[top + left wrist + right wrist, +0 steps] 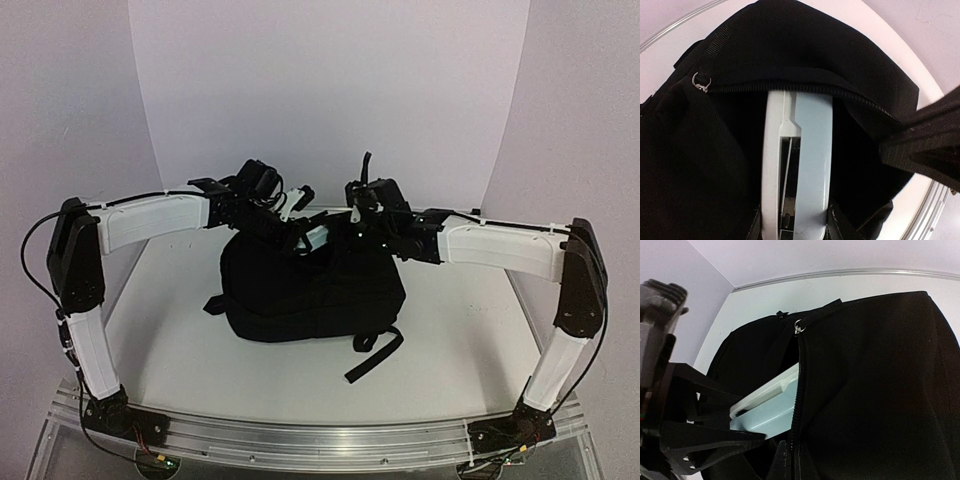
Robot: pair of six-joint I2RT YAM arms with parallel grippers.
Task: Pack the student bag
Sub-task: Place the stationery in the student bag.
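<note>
Top external: the student bag [300, 290] lies mid-table [460, 340] between both arms, one strap trailing toward the near edge. The left gripper [796, 225] is part-closed around a pale blue case [805, 150], with the case's far end tucked under the open zip. The right gripper [360, 220] is clamped fully closed at the bag's top edge. Pinching fabric? Can't tell.

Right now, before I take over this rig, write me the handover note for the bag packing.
Left gripper: clamped on a pale blue-and-white flat case, partway into the open zipper mouth.
Right gripper: shut at the bag's far edge; what it pinches is hidden.
Student bag: lying on the table, main zipper open.
Done: bag opened, case started in.
To do: push case fully in, release, probably zip up.
</note>
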